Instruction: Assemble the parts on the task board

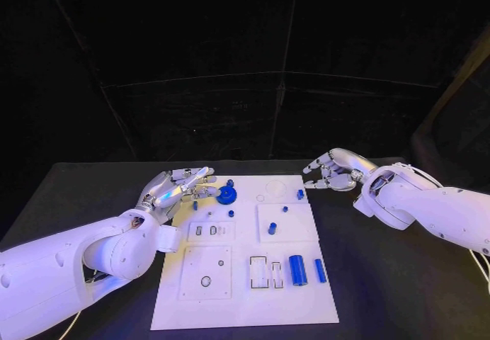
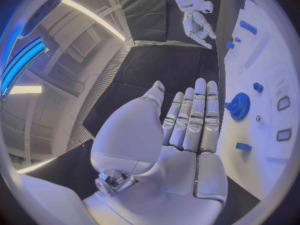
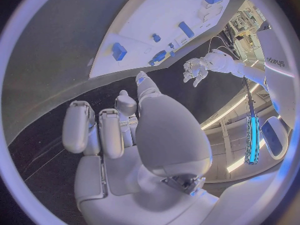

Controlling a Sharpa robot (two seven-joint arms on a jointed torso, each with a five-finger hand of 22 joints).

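The left hand [image 1: 180, 185] hovers empty, fingers straight, just beside the blue gear [image 1: 226, 196], seemingly ready to grasp it, while the right hand [image 1: 333, 171] moves loosely curled and empty

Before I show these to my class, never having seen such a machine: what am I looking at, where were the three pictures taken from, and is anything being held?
It is a robot with two white arms ending in silver many-fingered hands, working at a black table. One picture looks down from its head; the two round ones come from cameras at each wrist. On the table lies a white rectangular task board carrying small blue parts, among them a blue toothed gear and a blue cylinder. The left hand hovers by the gear, fingers straight and holding nothing. The right hand, fingers curled but apart, holds nothing either.
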